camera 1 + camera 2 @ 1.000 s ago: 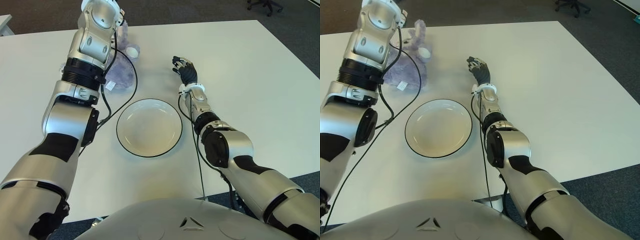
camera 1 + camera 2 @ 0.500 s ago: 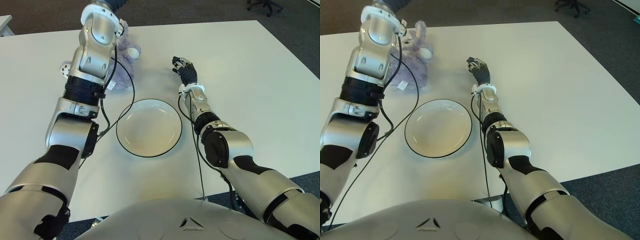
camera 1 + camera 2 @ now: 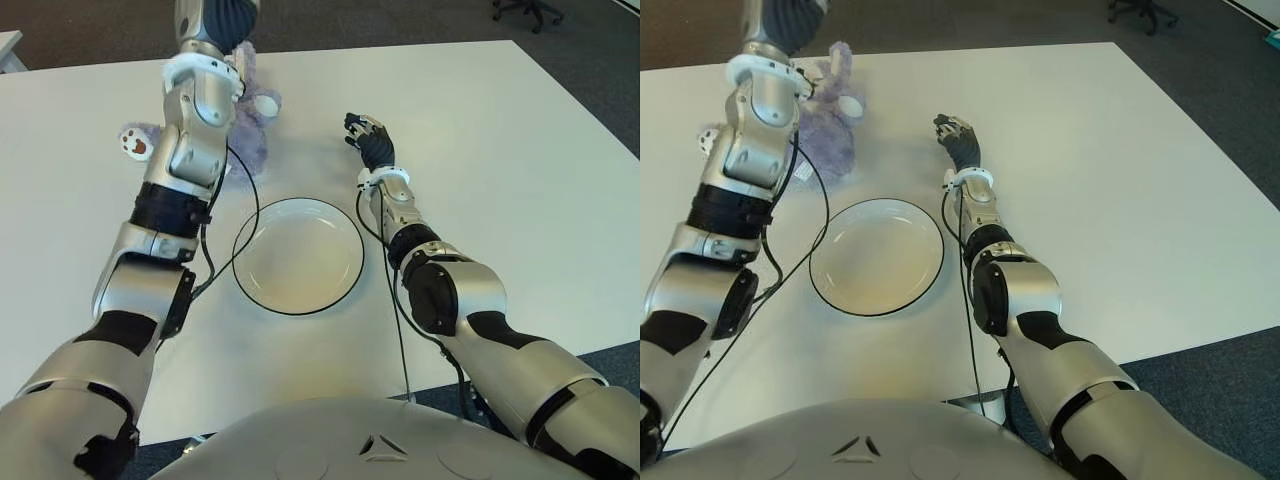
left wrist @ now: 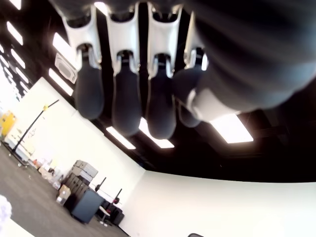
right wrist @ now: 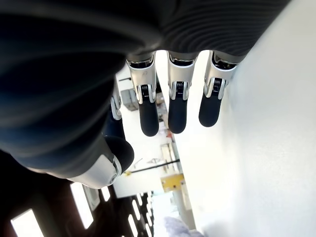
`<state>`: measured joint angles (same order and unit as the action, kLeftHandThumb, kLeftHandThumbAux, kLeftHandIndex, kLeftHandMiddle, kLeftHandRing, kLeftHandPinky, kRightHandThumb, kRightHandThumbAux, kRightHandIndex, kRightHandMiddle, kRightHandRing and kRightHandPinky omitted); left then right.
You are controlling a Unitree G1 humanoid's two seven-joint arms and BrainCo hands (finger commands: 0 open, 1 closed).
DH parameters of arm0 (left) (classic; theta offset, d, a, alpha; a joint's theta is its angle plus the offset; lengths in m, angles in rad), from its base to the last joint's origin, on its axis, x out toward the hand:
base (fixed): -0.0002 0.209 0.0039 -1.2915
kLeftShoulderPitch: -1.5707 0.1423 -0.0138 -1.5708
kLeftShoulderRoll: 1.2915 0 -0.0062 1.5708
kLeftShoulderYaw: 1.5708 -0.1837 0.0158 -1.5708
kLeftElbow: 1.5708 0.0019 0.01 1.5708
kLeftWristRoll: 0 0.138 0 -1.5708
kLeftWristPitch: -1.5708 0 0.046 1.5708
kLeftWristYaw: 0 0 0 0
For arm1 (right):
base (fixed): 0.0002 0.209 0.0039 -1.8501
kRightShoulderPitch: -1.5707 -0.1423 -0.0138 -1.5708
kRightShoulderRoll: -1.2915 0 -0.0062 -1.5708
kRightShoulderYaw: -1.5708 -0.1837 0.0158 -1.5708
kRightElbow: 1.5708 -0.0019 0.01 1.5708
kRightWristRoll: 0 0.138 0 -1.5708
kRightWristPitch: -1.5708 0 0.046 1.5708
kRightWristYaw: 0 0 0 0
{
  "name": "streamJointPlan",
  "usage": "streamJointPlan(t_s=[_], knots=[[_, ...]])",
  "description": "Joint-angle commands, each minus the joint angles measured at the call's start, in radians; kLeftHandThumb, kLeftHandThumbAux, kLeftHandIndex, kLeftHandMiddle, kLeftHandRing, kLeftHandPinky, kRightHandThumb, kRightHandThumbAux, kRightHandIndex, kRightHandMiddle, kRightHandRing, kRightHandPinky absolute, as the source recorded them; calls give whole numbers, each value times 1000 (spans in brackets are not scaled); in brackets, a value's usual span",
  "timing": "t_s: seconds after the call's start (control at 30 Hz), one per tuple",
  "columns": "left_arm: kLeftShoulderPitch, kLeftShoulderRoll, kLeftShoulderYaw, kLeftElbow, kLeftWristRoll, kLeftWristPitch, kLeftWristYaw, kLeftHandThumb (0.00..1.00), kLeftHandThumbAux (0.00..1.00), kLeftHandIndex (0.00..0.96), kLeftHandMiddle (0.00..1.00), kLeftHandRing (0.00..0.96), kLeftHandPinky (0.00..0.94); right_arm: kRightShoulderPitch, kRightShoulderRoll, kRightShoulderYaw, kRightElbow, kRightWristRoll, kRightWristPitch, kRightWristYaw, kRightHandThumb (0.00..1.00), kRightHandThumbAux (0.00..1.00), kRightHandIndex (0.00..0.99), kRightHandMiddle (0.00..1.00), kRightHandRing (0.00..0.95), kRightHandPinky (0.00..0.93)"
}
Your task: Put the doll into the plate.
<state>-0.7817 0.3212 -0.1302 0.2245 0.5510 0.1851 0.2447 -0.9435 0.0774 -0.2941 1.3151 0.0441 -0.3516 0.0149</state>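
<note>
Nearby, doll [image 3: 245, 125] beside empty plate [image 3: 298, 255]

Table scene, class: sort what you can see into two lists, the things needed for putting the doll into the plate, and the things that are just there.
Part of the job:
- doll, purple, lying on the table beyond the plate
- plate, holding nothing
- left hand, raised, holding nothing

Just there:
- right hand, idle, right of the plate
- table
- office chair, far off

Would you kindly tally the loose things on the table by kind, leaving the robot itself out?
Doll: 1
Plate: 1
Total: 2
</note>
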Motion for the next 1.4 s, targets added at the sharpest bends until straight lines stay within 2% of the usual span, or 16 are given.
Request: streamJointPlan(t_s=[0.03, 0.1, 0.17, 0.2, 0.23, 0.3, 0.33, 0.43, 0.53, 0.63, 0.7, 0.73, 0.8, 1.03, 1.23, 1.4], knots=[[79, -21, -6, -61, 57, 94, 19, 695, 691, 425, 679, 670, 631, 46, 52, -3, 39, 0, 52, -7, 700, 731, 406, 168, 131, 157], [95, -22, -8, -83, 74, 115, 15, 693, 693, 423, 664, 658, 616, 47, 49, -5, 40, 1, 52, -5, 699, 731, 406, 165, 129, 158], [113, -22, -10, -106, 87, 133, 9, 689, 697, 419, 566, 538, 459, 48, 46, -8, 40, 4, 53, -2, 699, 732, 405, 161, 126, 157], [119, -23, -10, -114, 92, 139, 7, 688, 698, 418, 528, 487, 406, 48, 46, -9, 41, 4, 54, -1, 699, 732, 405, 161, 126, 160], [134, -26, -8, -133, 94, 146, 7, 687, 699, 417, 518, 473, 392, 47, 45, -9, 41, 5, 54, 0, 699, 732, 405, 160, 126, 161], [155, -34, -4, -159, 93, 155, 8, 416, 468, 324, 459, 421, 361, 47, 43, -11, 41, 6, 56, 1, 700, 731, 406, 162, 126, 161], [163, -37, -3, -169, 92, 158, 8, 388, 449, 307, 441, 408, 365, 46, 42, -11, 41, 6, 57, 2, 700, 731, 406, 163, 126, 161], [191, -48, 6, -208, 86, 156, 16, 379, 451, 286, 413, 396, 381, 45, 40, -12, 42, 5, 60, 4, 701, 731, 406, 163, 126, 161], [207, -56, 11, -229, 87, 152, 22, 370, 457, 268, 398, 402, 437, 44, 39, -15, 42, 7, 65, 6, 702, 731, 406, 165, 127, 167], [219, -63, 14, -242, 89, 151, 29, 367, 459, 265, 394, 402, 443, 43, 38, -19, 42, 9, 70, 10, 702, 731, 406, 166, 127, 169], [231, -70, 20, -255, 89, 153, 36, 367, 444, 253, 378, 405, 434, 42, 38, -24, 43, 13, 74, 15, 703, 730, 407, 167, 130, 172], [233, -73, 23, -257, 88, 154, 38, 376, 425, 247, 369, 396, 398, 42, 38, -26, 43, 14, 75, 16, 703, 730, 407, 167, 130, 175], [236, -77, 27, -255, 89, 153, 45, 387, 410, 246, 368, 394, 406, 41, 37, -28, 43, 15, 78, 18, 704, 730, 406, 166, 131, 176], [236, -52, 38, -164, 92, 52, 131, 446, 310, 218, 364, 363, 339, 41, 40, -24, 42, 6, 72, 20, 705, 729, 405, 161, 134, 176], [245, -39, 41, -153, 83, 14, 133, 477, 301, 207, 363, 354, 345, 41, 39, -15, 42, -7, 65, 10, 706, 728, 406, 162, 138, 184], [262, -48, 50, -168, 65, 10, 121, 457, 311, 170, 357, 349, 323, 40, 38, -13, 42, -7, 66, 7, 706, 728, 406, 168, 139, 178]])
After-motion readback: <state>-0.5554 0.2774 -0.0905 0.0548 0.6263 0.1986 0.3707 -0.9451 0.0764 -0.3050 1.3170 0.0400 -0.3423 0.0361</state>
